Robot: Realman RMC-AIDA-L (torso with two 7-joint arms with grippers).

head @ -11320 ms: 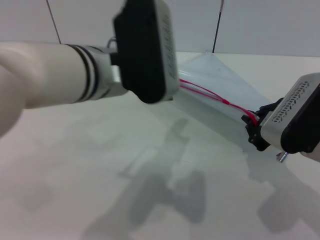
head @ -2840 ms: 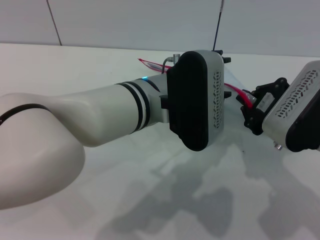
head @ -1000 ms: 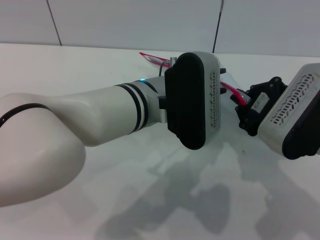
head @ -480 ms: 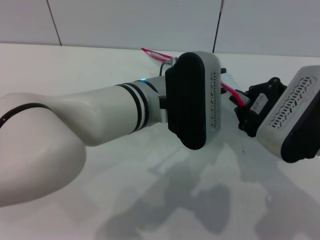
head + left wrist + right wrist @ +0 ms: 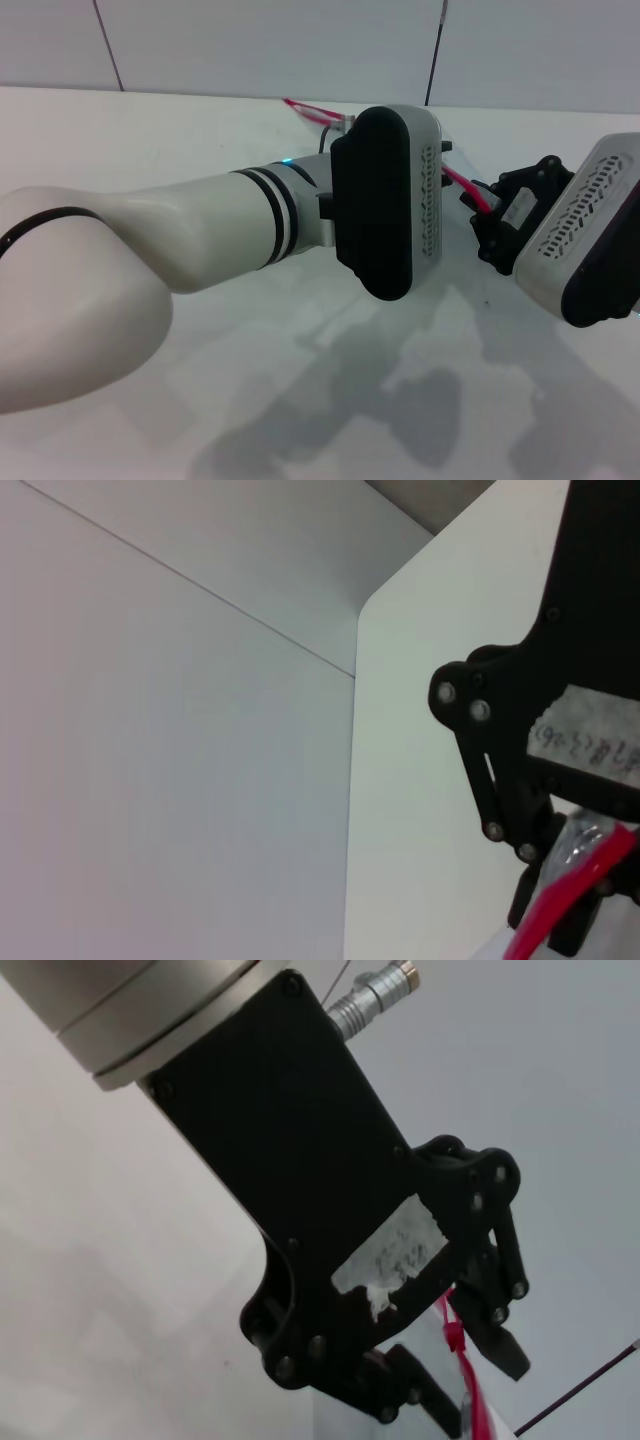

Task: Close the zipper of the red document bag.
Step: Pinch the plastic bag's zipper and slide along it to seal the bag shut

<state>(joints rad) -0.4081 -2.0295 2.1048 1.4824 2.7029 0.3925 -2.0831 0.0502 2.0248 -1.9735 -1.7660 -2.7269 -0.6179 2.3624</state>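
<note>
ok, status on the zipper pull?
Right gripper shut on the zipper. Left gripper at the red strip, fingers unclear. Red document bag mostly hidden behind the left arm.

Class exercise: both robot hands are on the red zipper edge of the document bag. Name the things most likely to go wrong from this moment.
1. The right hand clamps the zipper by a thin edge; it could slip free under tension.
2. The left hand is at the same strip nearby, so the two hands might collide.
3. The left arm hides most of the red document bag in the head view, so a jam or crumple could go unseen.
</note>
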